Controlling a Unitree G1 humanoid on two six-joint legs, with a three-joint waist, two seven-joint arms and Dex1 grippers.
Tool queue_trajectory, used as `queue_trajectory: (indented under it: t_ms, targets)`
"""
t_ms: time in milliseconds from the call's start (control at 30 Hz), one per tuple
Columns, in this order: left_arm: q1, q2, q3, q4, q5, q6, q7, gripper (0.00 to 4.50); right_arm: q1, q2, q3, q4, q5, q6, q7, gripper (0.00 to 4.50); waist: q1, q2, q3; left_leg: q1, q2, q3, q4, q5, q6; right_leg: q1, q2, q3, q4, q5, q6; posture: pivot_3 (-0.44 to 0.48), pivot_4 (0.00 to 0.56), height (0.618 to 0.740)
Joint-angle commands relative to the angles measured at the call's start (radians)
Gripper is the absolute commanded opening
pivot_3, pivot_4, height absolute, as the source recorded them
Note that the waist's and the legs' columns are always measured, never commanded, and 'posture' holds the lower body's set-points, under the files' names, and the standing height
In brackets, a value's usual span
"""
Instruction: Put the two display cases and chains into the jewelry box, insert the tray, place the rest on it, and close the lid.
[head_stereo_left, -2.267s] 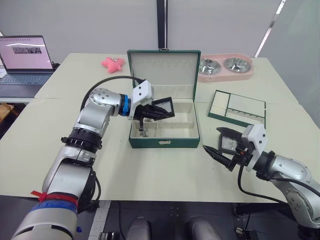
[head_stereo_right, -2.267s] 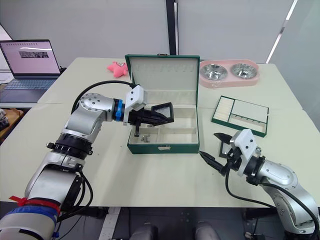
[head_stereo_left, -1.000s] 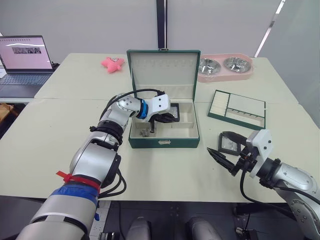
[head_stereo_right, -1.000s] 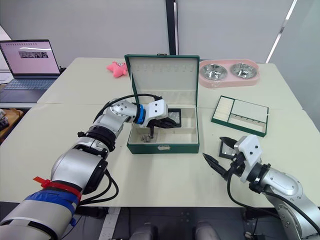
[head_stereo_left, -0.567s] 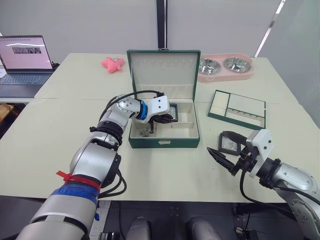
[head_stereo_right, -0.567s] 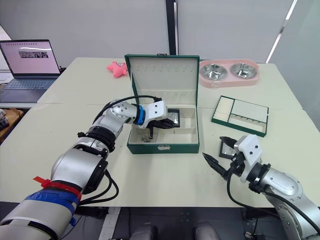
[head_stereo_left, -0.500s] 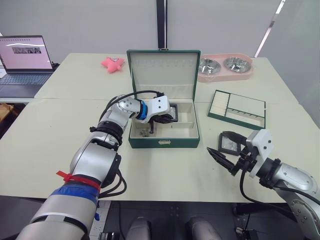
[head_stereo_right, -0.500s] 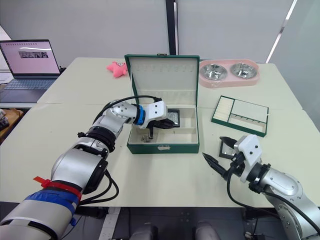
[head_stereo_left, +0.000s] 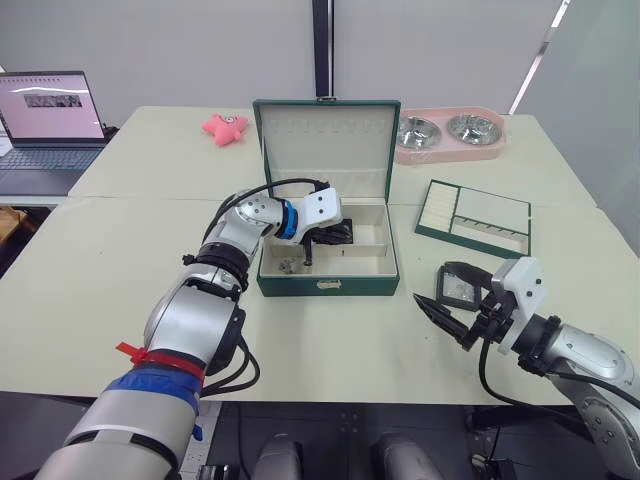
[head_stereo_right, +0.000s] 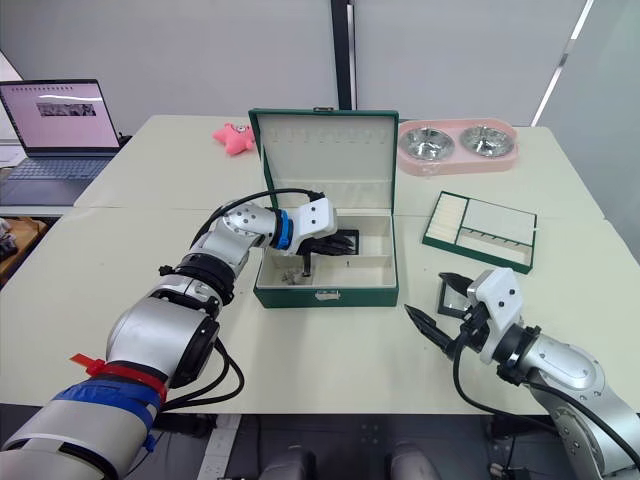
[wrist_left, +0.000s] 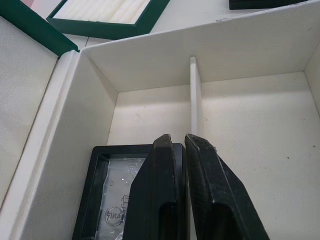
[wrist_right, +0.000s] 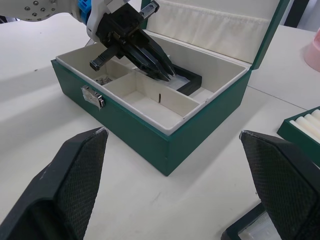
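Observation:
The dark green jewelry box (head_stereo_left: 330, 285) stands open at mid-table, its lid (head_stereo_left: 325, 150) upright. My left gripper (wrist_left: 180, 142) reaches into the back compartment. Its fingers are shut along the edge of a black display case (wrist_left: 112, 195), which lies nearly flat on the cream floor. A small silver chain (head_stereo_left: 287, 266) rests in the front left compartment. My right gripper (head_stereo_right: 425, 295) hovers wide open low over the table, right of the box. The second display case (head_stereo_left: 462, 288) lies on the table just behind its fingers. The green tray (head_stereo_left: 475, 217) sits at the right.
A pink double bowl holder (head_stereo_left: 450, 135) stands behind the box on the right. A pink star toy (head_stereo_left: 225, 126) lies at the back left. An open laptop (head_stereo_left: 45, 125) sits on the neighbouring table, far left.
My left gripper has carried the display case from above the box down into the back compartment, and it now lies flatter. The right gripper has barely moved.

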Motion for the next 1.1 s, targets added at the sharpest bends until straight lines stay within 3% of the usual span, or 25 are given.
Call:
queue_trajectory:
  t_ms: [33, 267, 433, 700, 900, 1100]
  targets:
    - [-0.045, 0.010, 0.049, -0.008, -0.034, 0.019, -0.015, 0.88, -0.011, -0.003, -0.032, -0.036, 0.020, -0.007, -0.002, 4.50, 0.000, 0.000, 0.000, 0.000, 0.000, 0.000, 0.000, 0.000, 0.000, 0.000, 0.000, 0.000, 0.000, 0.000, 0.000, 0.000, 0.150, 0.740]
    - [-0.023, 0.066, 0.155, -0.110, -0.155, 0.170, -0.175, 2.89, -0.008, -0.006, -0.064, -0.011, 0.038, -0.017, 0.017, 4.50, -0.006, 0.000, 0.000, 0.000, 0.000, 0.000, 0.000, 0.000, 0.000, 0.000, 0.000, 0.000, 0.001, 0.000, 0.000, 0.000, 0.150, 0.740]
    - [0.089, 0.138, 0.223, -0.388, -0.283, 0.424, -0.244, 4.47, -0.016, -0.004, -0.099, 0.032, 0.061, -0.026, 0.035, 4.50, -0.008, 0.000, 0.000, 0.001, 0.001, 0.000, 0.000, 0.000, 0.000, 0.000, 0.000, 0.000, 0.002, 0.000, 0.000, 0.000, 0.150, 0.740]
    - [0.414, 0.321, 0.392, -0.966, -0.481, 0.887, -0.089, 4.47, -0.015, -0.008, -0.197, 0.196, 0.071, -0.081, 0.085, 4.50, -0.009, 0.001, 0.000, 0.001, 0.002, -0.001, 0.001, 0.000, 0.000, 0.000, 0.000, 0.000, 0.004, 0.000, 0.000, 0.000, 0.150, 0.740]
    - [0.636, 0.407, 0.549, -1.186, -0.558, 1.026, 0.073, 4.47, -0.001, -0.006, -0.263, 0.350, 0.039, -0.161, 0.109, 4.50, -0.006, 0.001, 0.000, 0.002, 0.002, -0.001, 0.002, 0.000, 0.000, 0.001, 0.000, 0.000, 0.005, 0.000, 0.000, 0.000, 0.150, 0.740]
    - [0.799, 0.405, 0.691, -1.256, -0.591, 1.028, 0.230, 4.47, -0.012, -0.009, -0.300, 0.503, -0.009, -0.250, 0.116, 4.50, -0.004, 0.001, 0.000, 0.002, 0.002, 0.000, 0.002, 0.000, 0.000, 0.001, -0.001, 0.001, 0.005, 0.000, 0.000, 0.000, 0.150, 0.740]
